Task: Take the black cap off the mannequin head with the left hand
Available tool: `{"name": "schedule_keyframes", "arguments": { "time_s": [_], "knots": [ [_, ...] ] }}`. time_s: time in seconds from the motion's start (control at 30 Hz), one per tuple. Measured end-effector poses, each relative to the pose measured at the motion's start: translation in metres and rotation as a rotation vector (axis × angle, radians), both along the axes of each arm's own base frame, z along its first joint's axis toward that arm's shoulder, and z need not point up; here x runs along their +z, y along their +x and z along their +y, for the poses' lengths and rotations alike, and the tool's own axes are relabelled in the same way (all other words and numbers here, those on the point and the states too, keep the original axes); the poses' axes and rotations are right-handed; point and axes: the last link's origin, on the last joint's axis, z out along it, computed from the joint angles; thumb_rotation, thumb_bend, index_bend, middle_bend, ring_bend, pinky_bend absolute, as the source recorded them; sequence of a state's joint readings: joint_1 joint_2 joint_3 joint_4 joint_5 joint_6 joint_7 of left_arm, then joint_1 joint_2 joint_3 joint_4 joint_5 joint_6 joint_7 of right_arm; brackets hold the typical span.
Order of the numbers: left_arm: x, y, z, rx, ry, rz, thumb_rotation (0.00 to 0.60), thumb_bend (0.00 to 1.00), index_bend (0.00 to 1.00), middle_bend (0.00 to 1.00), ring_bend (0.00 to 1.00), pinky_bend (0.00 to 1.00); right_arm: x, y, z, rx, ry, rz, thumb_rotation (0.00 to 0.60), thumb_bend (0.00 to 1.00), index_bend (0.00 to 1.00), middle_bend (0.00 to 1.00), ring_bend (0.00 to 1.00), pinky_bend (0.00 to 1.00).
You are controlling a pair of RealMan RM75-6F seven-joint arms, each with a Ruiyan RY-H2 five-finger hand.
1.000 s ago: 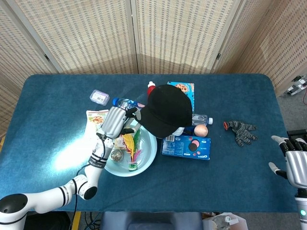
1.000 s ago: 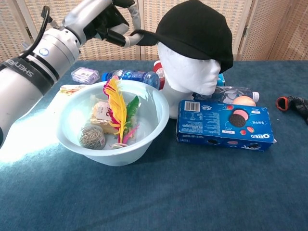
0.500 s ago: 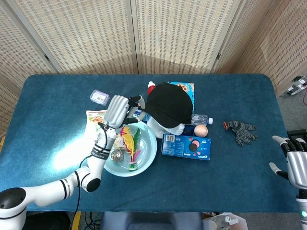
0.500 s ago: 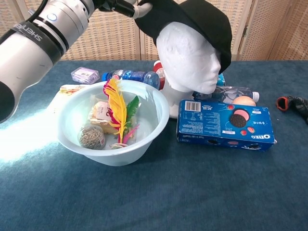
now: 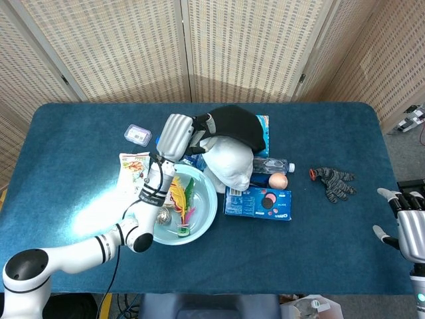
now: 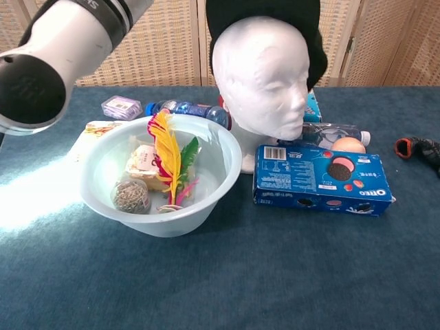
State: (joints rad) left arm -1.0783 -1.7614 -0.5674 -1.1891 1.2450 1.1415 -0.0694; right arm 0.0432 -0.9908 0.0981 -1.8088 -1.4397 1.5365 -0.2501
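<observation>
The white mannequin head (image 5: 227, 161) (image 6: 261, 75) stands mid-table with its crown and face bare. The black cap (image 5: 238, 125) (image 6: 313, 41) is tipped up and hangs behind the top of the head. My left hand (image 5: 179, 133) holds the cap by its brim, just left of the head; in the chest view only the left forearm (image 6: 69, 48) shows at the top left. My right hand (image 5: 406, 222) hovers off the table's right edge with its fingers apart and nothing in it.
A pale blue bowl (image 6: 103, 192) (image 5: 206, 212) with a feather and small items sits left of the head. A blue Oreo box (image 6: 322, 180), a water bottle (image 6: 184, 110), a peach (image 6: 349, 144), a purple case (image 5: 137, 135) and a dark glove (image 5: 335, 182) lie around.
My left hand has risen and moved back, lifting the cap's brim up and peeling the cap off the forehead toward the back of the head. The right hand has not moved.
</observation>
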Motion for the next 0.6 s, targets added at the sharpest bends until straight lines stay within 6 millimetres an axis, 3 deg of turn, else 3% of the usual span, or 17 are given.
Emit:
{"name": "schedule_keyframes", "arguments": {
  "time_s": [0.27, 0.6],
  "knots": [
    [0.005, -0.003, 0.025, 0.081, 0.057, 0.021, 0.600, 0.38, 0.71, 1.00, 1.00, 1.00, 0.003, -0.004, 0.003, -0.008, -0.007, -0.004, 0.600, 0.15, 0.27, 0.33, 0.26, 0.31],
    [0.038, -0.040, 0.057, 0.185, 0.167, 0.040, 0.600, 0.38, 0.71, 1.00, 1.00, 1.00, 0.003, -0.005, 0.001, -0.006, -0.005, -0.008, 0.600, 0.15, 0.27, 0.33, 0.26, 0.31]
  ]
}}
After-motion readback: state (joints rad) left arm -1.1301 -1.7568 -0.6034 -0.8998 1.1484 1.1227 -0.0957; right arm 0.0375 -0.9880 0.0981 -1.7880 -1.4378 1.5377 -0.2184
